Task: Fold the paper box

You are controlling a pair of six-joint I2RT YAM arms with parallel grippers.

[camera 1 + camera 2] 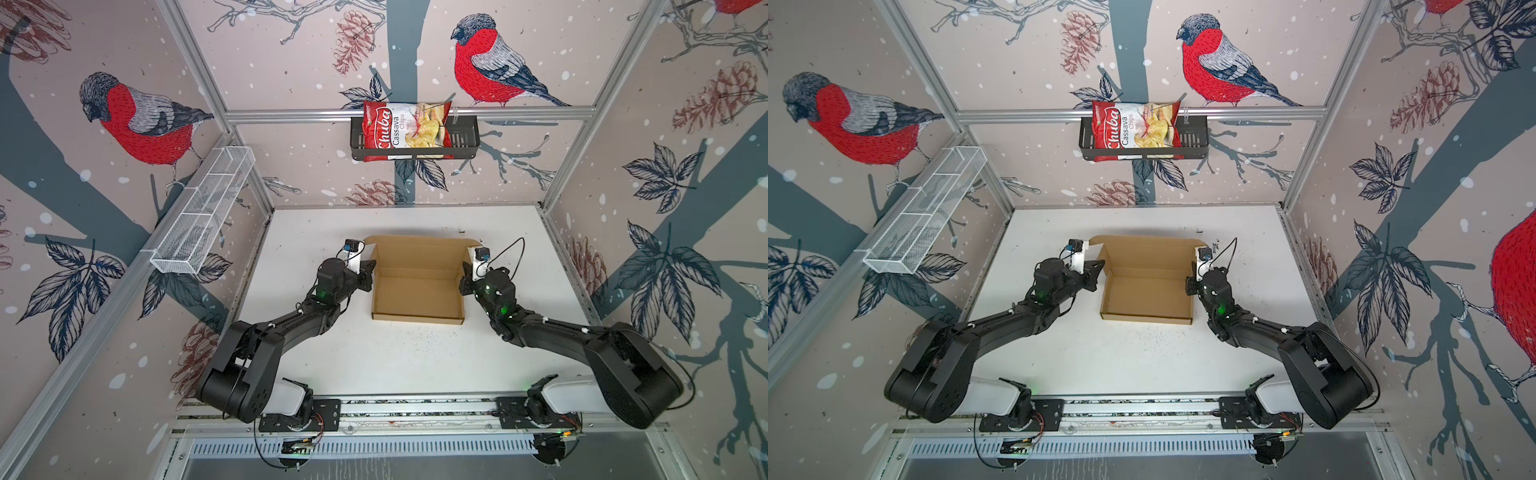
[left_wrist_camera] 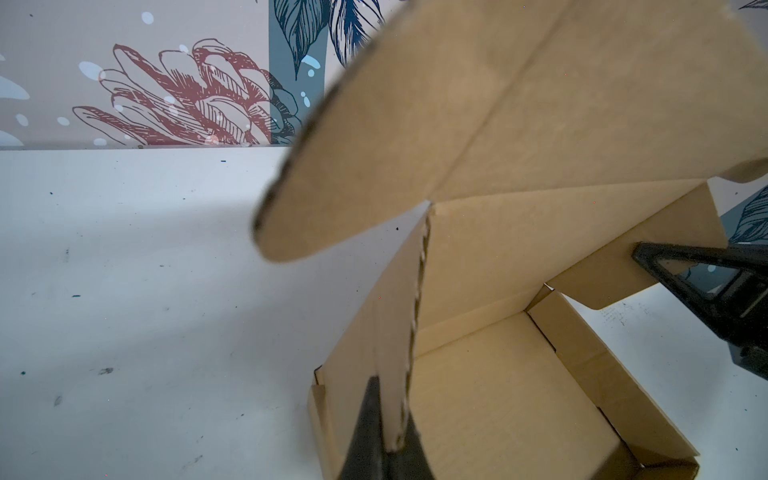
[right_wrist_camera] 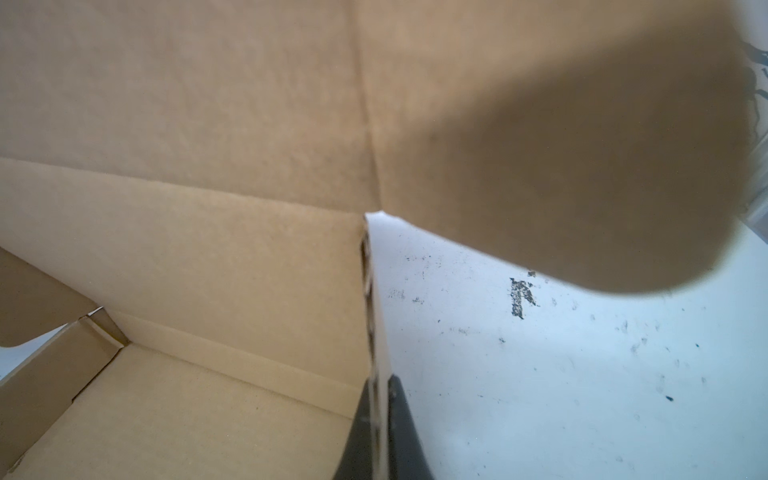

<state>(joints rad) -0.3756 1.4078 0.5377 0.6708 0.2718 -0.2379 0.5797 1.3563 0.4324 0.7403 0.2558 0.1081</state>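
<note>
Box (image 1: pixel 417 297) central on worktop (image 1: pixel 374 365), tray formed, lid (image 1: pixel 419 253) raised at rear. Left fingers (image 2: pixel 365 432) clamped on left flap, right fingers (image 3: pixel 405 432) on right flap. Step judged: lid closing. Next: flaps to be tucked inside walls, lid lowered evenly.

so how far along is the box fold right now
Done: the paper box already has a tray with front and side walls standing. In hand: the left gripper and right gripper are each shut on a side flap edge of the lid, which stands open at the back. Left: tucking those flaps in and closing the lid over the tray.
</note>
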